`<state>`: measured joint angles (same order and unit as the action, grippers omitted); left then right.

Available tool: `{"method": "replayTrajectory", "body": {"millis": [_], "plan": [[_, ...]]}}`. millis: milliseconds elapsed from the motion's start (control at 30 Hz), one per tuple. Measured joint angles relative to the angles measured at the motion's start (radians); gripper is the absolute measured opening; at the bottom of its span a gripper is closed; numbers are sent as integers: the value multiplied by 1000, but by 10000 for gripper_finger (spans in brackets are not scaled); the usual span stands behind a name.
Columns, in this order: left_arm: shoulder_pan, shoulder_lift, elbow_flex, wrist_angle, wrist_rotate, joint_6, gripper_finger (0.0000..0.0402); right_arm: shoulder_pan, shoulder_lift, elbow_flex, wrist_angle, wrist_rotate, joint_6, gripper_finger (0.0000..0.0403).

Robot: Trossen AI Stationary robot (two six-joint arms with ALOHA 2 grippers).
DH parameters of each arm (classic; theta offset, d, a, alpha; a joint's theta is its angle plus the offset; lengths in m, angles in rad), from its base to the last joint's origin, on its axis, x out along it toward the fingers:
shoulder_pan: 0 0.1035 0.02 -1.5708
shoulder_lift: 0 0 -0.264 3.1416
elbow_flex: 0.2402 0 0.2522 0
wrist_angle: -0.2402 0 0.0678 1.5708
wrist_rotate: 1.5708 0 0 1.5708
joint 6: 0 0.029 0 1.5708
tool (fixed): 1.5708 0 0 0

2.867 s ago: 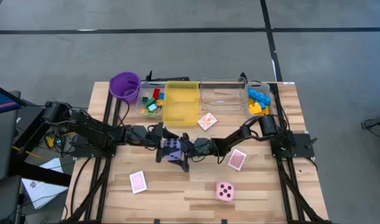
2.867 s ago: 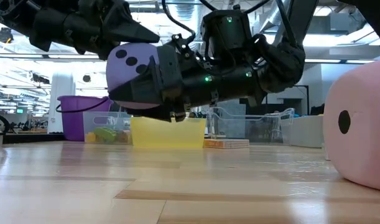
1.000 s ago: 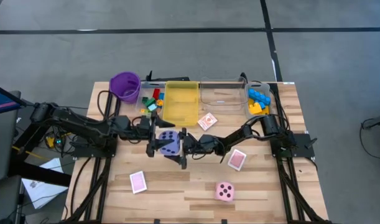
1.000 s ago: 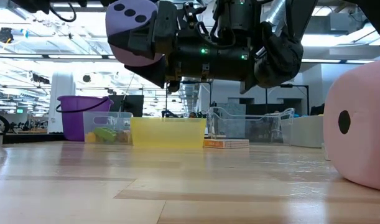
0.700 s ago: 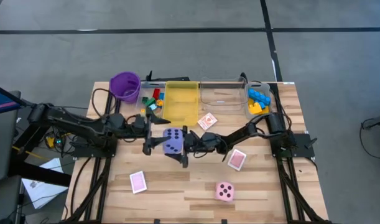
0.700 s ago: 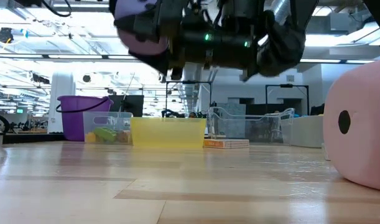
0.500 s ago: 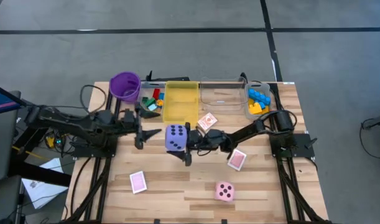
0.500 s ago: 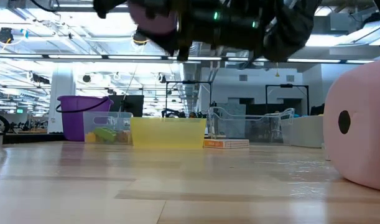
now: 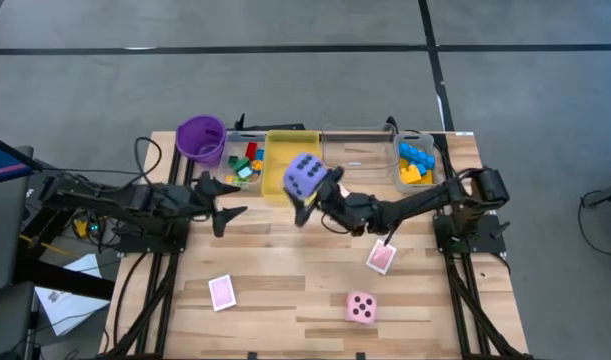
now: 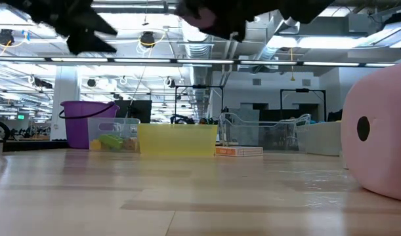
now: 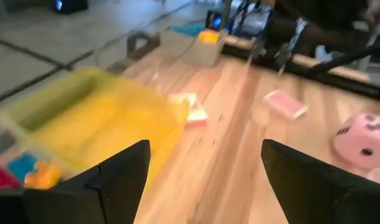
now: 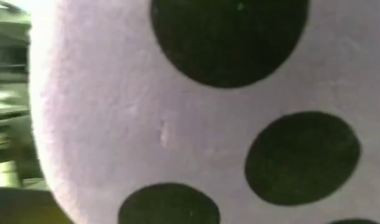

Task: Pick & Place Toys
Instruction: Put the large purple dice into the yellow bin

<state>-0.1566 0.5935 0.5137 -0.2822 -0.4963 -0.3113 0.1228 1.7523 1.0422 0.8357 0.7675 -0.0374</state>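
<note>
A purple foam die with black spots is in my right gripper, high above the table by the near right corner of the yellow bin. It fills the right wrist view. My left gripper is open and empty, left of the bin; its fingers stand wide apart in the left wrist view. A pink die rests on the table near the front edge. Pink-backed cards lie flat on the table: one, another and a third. My right gripper holds the purple die between its two fingers, which come at it from the table's right, about level. The die is lifted clear of the table and the bin. The die itself hides which faces the fingers are on.
Along the far edge stand a purple cup, a clear bin with mixed bricks, the yellow bin, an empty clear bin and a small bin with blue and yellow bricks. In the low view the pink die looms at the right.
My left gripper has let go of the purple die and drawn back toward the table's left edge. My right gripper has carried the die up and toward the far edge, over to the yellow bin's corner.
</note>
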Motion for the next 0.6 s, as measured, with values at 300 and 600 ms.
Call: {"method": "replayTrajectory", "body": {"millis": [300,600], "plan": [[18,9,-37,4,-10,-13,301,-124,-15,0,-173,106,151,363],[18,9,-37,7,-9,-42,301,-289,-14,0,-489,-241,480,362]]}}
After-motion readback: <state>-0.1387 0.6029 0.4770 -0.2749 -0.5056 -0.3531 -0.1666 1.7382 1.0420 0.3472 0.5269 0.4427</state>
